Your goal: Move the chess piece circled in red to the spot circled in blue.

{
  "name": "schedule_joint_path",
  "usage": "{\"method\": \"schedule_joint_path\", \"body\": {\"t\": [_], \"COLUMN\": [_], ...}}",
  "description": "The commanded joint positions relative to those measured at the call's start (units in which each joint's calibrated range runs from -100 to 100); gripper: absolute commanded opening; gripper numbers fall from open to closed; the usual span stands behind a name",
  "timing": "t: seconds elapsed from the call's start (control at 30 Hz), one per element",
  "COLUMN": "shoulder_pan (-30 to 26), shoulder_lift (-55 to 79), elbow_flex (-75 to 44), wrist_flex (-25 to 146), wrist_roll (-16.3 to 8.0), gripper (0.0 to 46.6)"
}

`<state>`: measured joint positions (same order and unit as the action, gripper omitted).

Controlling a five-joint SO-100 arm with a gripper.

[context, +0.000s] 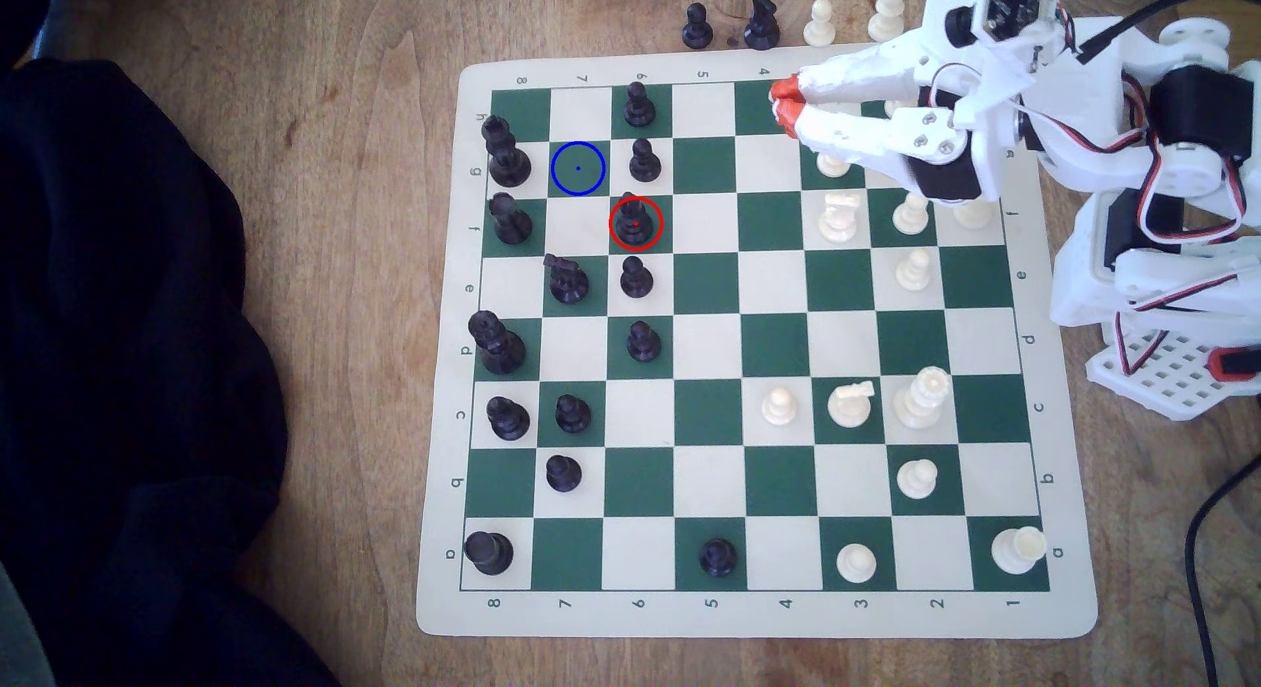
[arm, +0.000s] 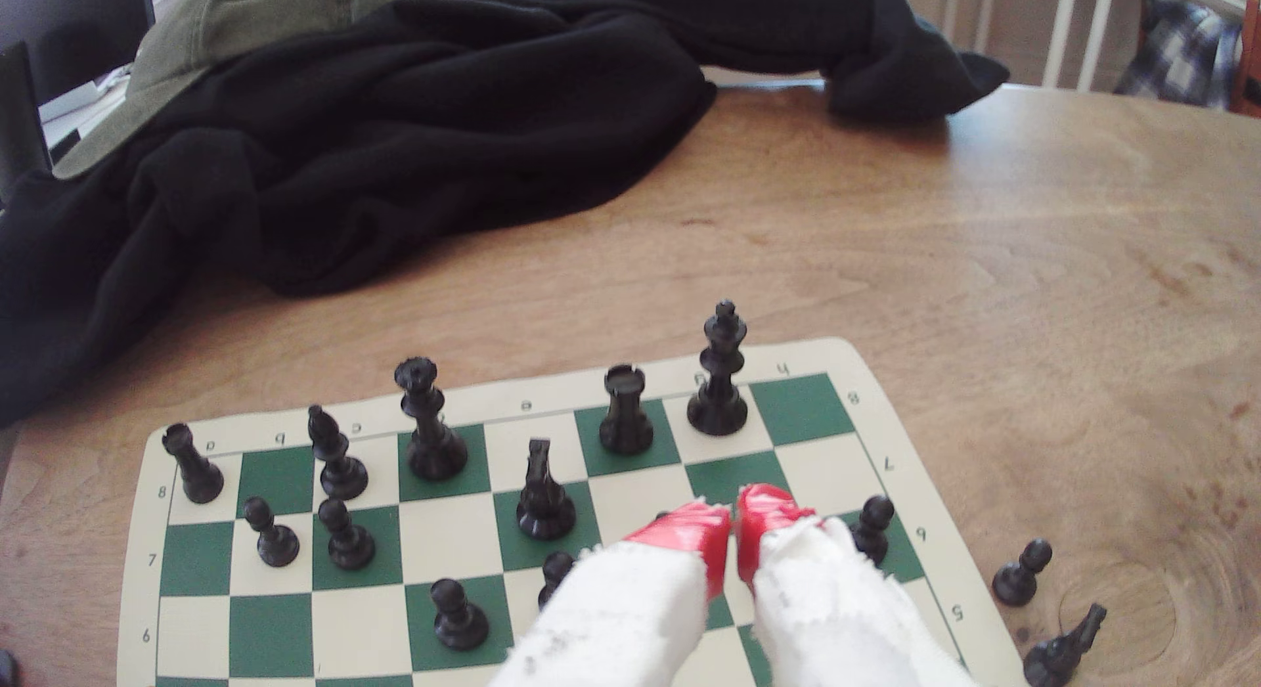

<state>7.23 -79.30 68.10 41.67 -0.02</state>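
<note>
The chessboard [context: 754,608] carries printed coordinates on its cream border. In the exterior view, numbers 8 down to 1 run along the near edge from that view's left to right, and letters a to h climb both side borders. Some of these marks also appear in the wrist view on the board's border [arm: 525,405].

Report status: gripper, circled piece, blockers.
Gripper shut, empty, over the board's far edge near file 4. Black bishop on its red-ringed square, untouched. Blue-ringed square bare; black pawn beside it, another black pawn flanks the bishop.
</note>
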Motion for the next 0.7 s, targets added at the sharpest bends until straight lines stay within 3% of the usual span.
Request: {"method": "schedule_joint_path", "body": {"t": [0.0,0.2,0.67], "shoulder_pan": [-0.6,-1.4,-3.4], "shoulder_lift": [3.9,18.6,46.6], "elbow_flex": [-8.9,-22.6,-43.4], "wrist_flex": [4.4,10.1,15.2], "wrist_roll": [-0.7,-3.3,-3.2], "gripper": [0.4,0.4,2.3]}}
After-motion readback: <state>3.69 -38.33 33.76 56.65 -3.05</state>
